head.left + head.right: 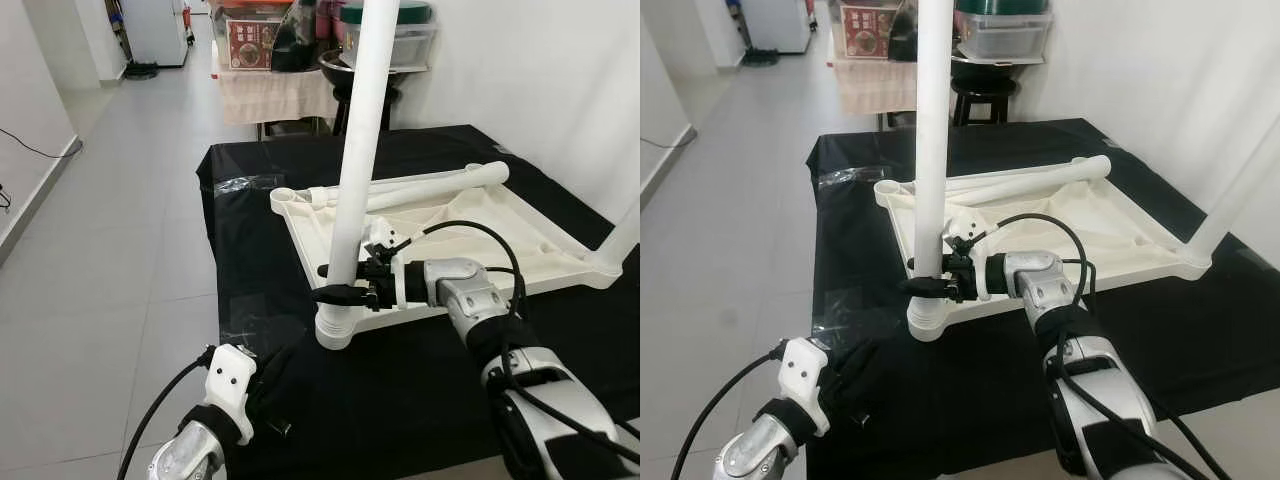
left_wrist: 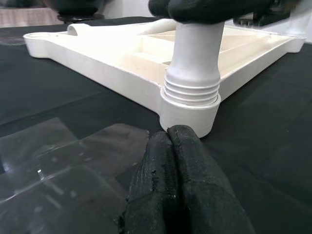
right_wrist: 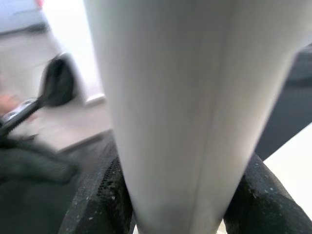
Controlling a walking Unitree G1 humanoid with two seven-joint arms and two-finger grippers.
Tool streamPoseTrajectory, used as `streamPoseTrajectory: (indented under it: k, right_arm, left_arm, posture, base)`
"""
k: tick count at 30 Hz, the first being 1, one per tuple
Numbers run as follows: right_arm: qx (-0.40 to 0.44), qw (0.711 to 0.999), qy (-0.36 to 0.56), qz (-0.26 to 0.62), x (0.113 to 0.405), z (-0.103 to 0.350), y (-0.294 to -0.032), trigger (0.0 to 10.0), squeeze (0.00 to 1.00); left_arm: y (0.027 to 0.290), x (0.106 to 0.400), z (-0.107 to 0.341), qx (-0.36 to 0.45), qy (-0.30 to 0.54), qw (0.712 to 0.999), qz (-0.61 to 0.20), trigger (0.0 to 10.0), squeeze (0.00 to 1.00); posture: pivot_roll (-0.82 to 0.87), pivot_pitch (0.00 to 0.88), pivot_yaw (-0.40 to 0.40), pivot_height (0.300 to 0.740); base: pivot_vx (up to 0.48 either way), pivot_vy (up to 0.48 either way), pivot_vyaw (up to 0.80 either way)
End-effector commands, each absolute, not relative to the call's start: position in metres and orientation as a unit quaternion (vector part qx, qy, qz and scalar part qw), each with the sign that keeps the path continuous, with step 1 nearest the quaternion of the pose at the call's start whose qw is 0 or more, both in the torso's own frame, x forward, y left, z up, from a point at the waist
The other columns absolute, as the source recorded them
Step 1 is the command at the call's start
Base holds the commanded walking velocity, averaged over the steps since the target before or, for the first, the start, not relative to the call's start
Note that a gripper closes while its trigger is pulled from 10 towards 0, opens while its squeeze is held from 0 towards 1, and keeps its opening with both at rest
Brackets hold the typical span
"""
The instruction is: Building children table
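No text, brand, number or sign can be read anywhere. The red printed box (image 1: 247, 43) on the far cloth-covered shelf carries a pattern, but it is too small and blurred to make out any lettering.

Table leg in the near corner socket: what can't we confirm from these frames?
- Upright leg: its top is cut off by the upper edge in both eye views.
- Thread depth in the socket: the collar hides it in the left wrist view.
- Right claw contact: right wrist view is blurred, with the leg blocking the scene.
- Far-right leg: cut by the frame edge.
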State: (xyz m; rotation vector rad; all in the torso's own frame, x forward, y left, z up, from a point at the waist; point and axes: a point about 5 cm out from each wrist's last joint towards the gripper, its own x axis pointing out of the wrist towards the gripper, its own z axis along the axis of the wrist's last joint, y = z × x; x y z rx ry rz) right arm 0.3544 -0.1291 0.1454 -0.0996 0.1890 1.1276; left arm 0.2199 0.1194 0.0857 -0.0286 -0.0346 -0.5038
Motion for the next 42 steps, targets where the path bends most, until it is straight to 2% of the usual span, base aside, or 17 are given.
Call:
streamPoseTrajectory:
  k: [1,2,3,4,5,7,8,14,15,16,17,25,26,27,28,33,42]
  right_arm:
    - [-0.027,0.920,0.143,0.363,0.344,0.104,-0.130,0.0,0.00]
    - [-0.027,0.920,0.143,0.363,0.344,0.104,-0.130,0.0,0.00]
    - [0.001,0.939,0.170,0.298,0.320,0.083,-0.118,0.0,0.00]
    - [0.001,0.939,0.170,0.298,0.320,0.083,-0.118,0.0,0.00]
    - [0.023,0.948,0.189,0.254,0.301,0.074,-0.113,0.0,0.00]
    - [0.023,0.948,0.189,0.254,0.301,0.074,-0.113,0.0,0.00]
    - [0.006,0.951,0.169,0.259,0.293,0.078,-0.104,0.0,0.00]
    - [-0.033,0.942,0.139,0.305,0.306,0.090,-0.099,0.0,0.00]
    - [-0.045,0.935,0.143,0.321,0.310,0.091,-0.098,1.0,0.00]
    - [-0.045,0.935,0.143,0.321,0.310,0.091,-0.098,1.0,0.00]
    - [-0.035,0.911,0.145,0.383,0.316,0.094,-0.089,10.0,1.00]
    - [-0.046,0.867,0.085,0.489,0.330,0.118,-0.083,10.0,1.00]
    - [-0.058,0.854,0.085,0.511,0.331,0.123,-0.086,10.0,0.00]
    - [-0.058,0.854,0.085,0.511,0.331,0.123,-0.086,10.0,0.00]
    - [-0.064,0.835,0.090,0.539,0.332,0.128,-0.090,10.0,0.00]
    - [-0.056,0.803,0.085,0.587,0.346,0.149,-0.099,10.0,0.00]
    - [-0.047,0.791,0.079,0.604,0.355,0.163,-0.102,10.0,0.00]
  left_arm:
    - [0.121,0.216,0.086,-0.018,-0.017,0.969,-0.246,10.0,0.00]
    - [0.121,0.216,0.086,-0.018,-0.017,0.969,-0.246,10.0,0.00]
    - [0.122,0.215,0.086,-0.020,-0.016,0.969,-0.246,10.0,0.00]
    - [0.122,0.215,0.086,-0.020,-0.016,0.969,-0.246,10.0,0.00]
    - [0.123,0.215,0.086,-0.020,-0.016,0.969,-0.245,10.0,0.00]
    - [0.123,0.215,0.086,-0.020,-0.016,0.969,-0.245,10.0,0.00]
    - [0.125,0.215,0.086,-0.021,-0.014,0.969,-0.245,10.0,0.00]
    - [0.126,0.215,0.084,-0.028,-0.010,0.968,-0.249,10.0,0.00]
    - [0.125,0.216,0.084,-0.028,-0.009,0.968,-0.248,10.0,0.00]
    - [0.125,0.216,0.084,-0.028,-0.009,0.968,-0.248,10.0,0.00]
    - [0.125,0.217,0.083,-0.028,-0.011,0.971,-0.237,10.0,0.00]
    - [0.124,0.220,0.081,-0.033,-0.010,0.972,-0.234,10.0,0.00]
    - [0.123,0.221,0.081,-0.033,-0.010,0.971,-0.235,10.0,0.00]
    - [0.123,0.221,0.081,-0.033,-0.010,0.971,-0.235,10.0,0.00]
    - [0.122,0.221,0.080,-0.033,-0.010,0.971,-0.235,10.0,0.00]
    - [0.121,0.222,0.080,-0.033,-0.011,0.971,-0.238,10.0,0.00]
    - [0.120,0.222,0.082,-0.034,-0.013,0.970,-0.239,10.0,0.00]
  posture:
    - [0.01,0.000,-0.070,0.740]
    - [0.01,0.000,-0.070,0.740]
    - [0.00,0.000,-0.063,0.740]
    - [0.00,0.000,-0.063,0.740]
    - [-0.01,0.000,-0.054,0.740]
    - [-0.01,0.000,-0.054,0.740]
    - [-0.04,0.000,-0.022,0.740]
    - [-0.03,0.000,-0.037,0.740]
    - [-0.01,0.000,-0.046,0.740]
    - [-0.01,0.000,-0.046,0.740]
    - [0.00,0.000,-0.055,0.740]
    - [0.01,0.000,-0.063,0.740]
    - [0.02,0.000,-0.068,0.740]
    - [0.02,0.000,-0.068,0.740]
    - [0.02,0.000,-0.070,0.740]
    - [0.03,0.000,-0.071,0.740]
    - [0.04,0.000,-0.067,0.740]
  base:
    - [0.000,0.000,0.00]
    - [0.000,0.000,0.00]
    - [0.000,0.000,0.00]
    - [0.000,0.000,0.00]
    - [0.000,0.000,0.00]
    - [0.000,0.000,0.00]
    - [0.000,0.000,0.00]
    - [0.000,0.000,0.00]
    - [0.000,0.000,0.00]
    - [0.000,0.000,0.00]
    - [0.000,0.000,0.00]
    - [0.000,0.000,0.00]
    - [0.000,0.000,0.00]
    - [0.000,0.000,0.00]
    - [0.000,0.000,0.00]
    - [0.000,0.000,0.00]
    - [0.000,0.000,0.00]
